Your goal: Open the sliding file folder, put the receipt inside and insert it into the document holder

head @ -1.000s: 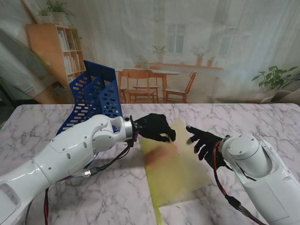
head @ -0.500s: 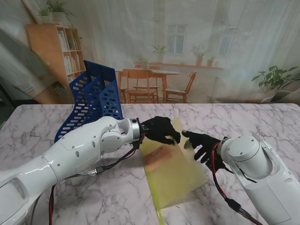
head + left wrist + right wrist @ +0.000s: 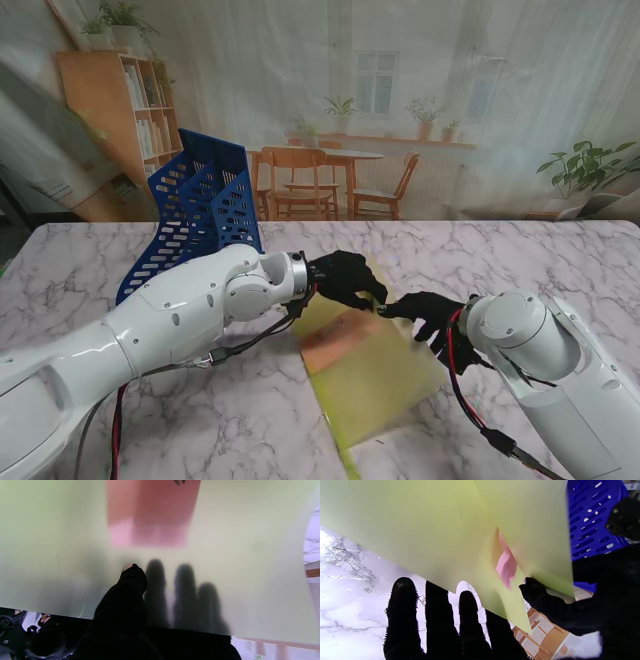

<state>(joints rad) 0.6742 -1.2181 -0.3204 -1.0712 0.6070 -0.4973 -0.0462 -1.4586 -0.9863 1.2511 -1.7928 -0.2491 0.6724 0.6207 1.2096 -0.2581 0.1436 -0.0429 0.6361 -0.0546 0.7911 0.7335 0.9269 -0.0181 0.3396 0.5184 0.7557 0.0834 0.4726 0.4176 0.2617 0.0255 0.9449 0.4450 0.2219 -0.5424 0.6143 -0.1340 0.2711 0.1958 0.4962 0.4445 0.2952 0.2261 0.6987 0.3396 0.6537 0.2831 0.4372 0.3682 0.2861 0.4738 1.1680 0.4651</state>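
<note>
Receipt now sits deeper inside the yellow folder; left hand pinches its cover, right hand has closed in, fingers spread, gripping nothing

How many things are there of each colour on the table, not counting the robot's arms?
Yellow-green: 1, the file folder
Pink: 1, the receipt inside the folder
Blue: 1, the document holder
Total: 3
</note>
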